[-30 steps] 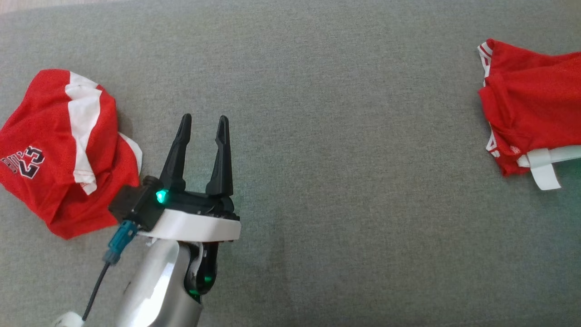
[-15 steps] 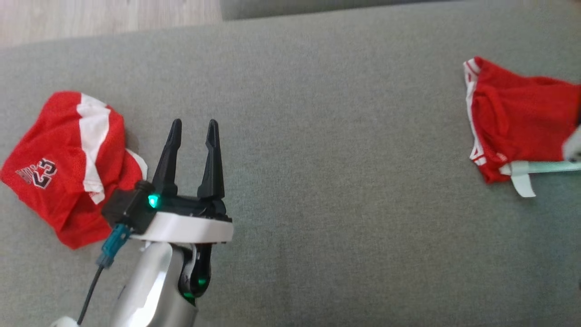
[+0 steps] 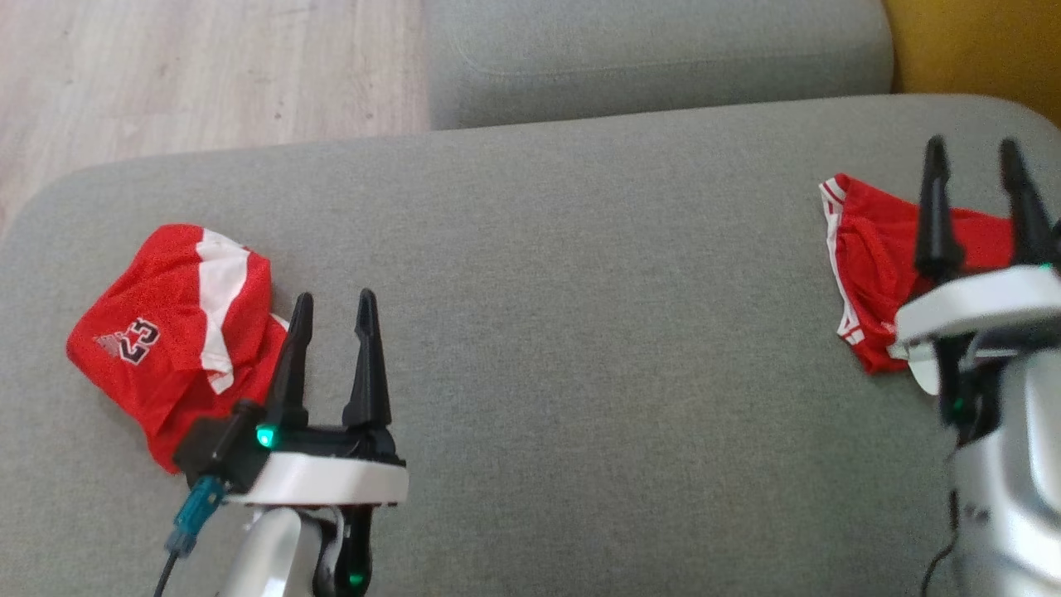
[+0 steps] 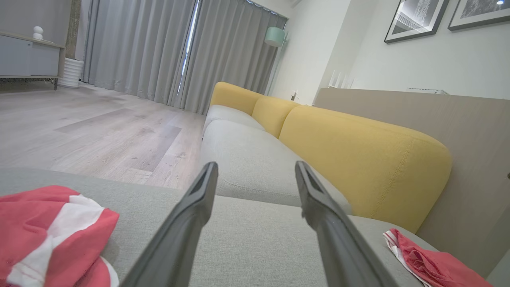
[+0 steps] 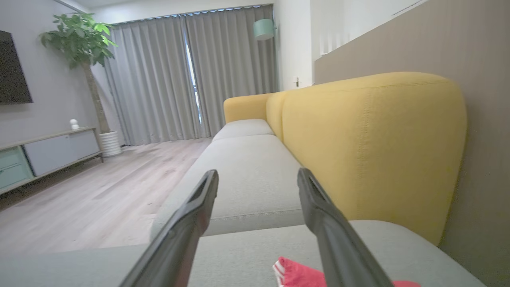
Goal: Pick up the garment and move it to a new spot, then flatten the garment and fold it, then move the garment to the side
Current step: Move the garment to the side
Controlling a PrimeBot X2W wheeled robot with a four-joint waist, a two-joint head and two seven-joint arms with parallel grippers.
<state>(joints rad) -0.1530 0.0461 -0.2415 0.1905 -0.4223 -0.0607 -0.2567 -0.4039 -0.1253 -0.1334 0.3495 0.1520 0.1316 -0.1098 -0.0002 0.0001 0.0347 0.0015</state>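
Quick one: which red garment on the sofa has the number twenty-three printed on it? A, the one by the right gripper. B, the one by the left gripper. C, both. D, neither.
B: the number sits on the crumpled red and white garment beside the left gripper; the red garment by the right gripper shows just white trim on its visible side.

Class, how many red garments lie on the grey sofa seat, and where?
2. The numbered red garment lies at left, beside the left gripper; the second red garment lies at right, partly behind the right gripper. None seems hidden.
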